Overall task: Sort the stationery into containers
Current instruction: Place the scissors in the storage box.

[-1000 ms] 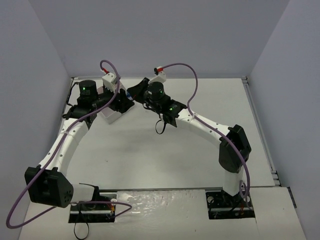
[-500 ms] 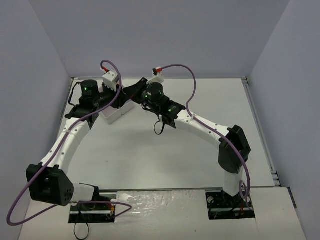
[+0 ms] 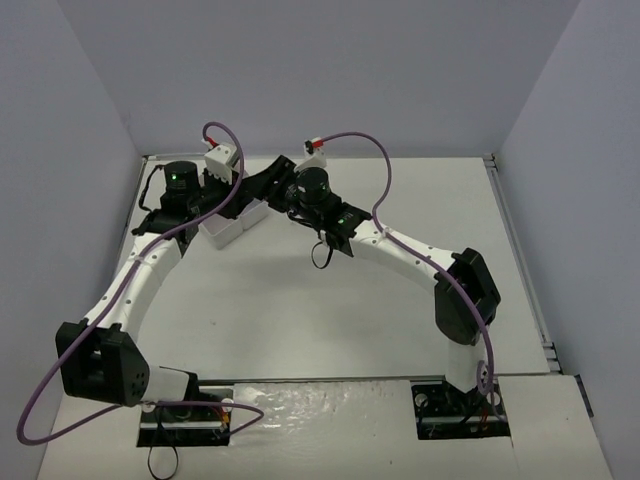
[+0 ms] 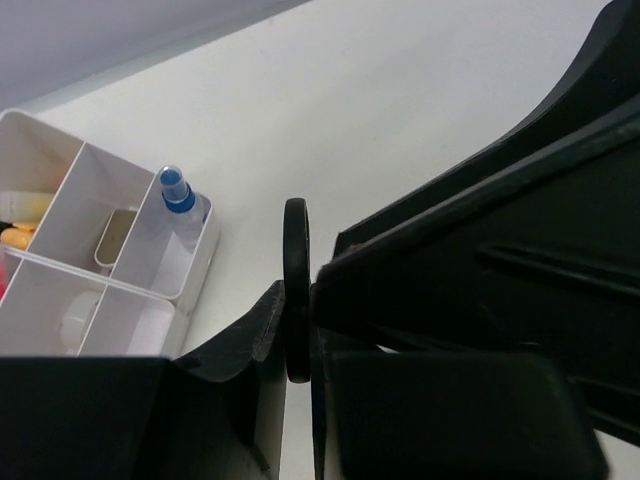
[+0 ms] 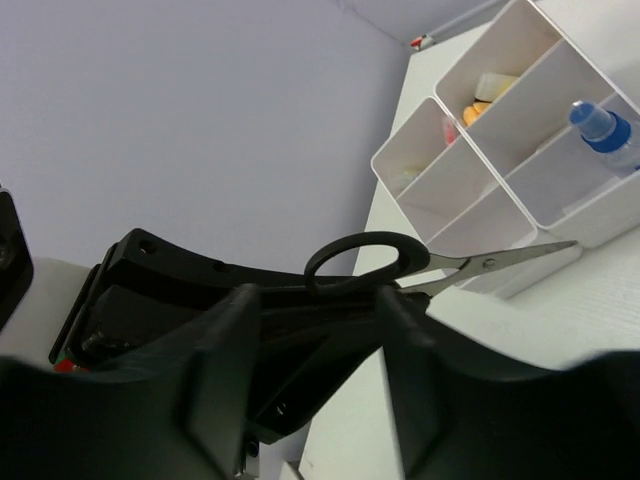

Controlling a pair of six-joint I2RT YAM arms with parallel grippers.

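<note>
My left pincer (image 4: 297,300) is clamped on the scissors (image 5: 445,263) by a black loop, in the air just beside the edge of the tray (image 5: 480,222). My right pincer (image 5: 315,300) stands apart at the same loop. Open surface (image 4: 420,110) spreads beyond.

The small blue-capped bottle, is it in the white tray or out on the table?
In. The small clear blue-capped bottle sits inside a corner compartment of the white divided plastic tray; both wrist views show it there.
</note>
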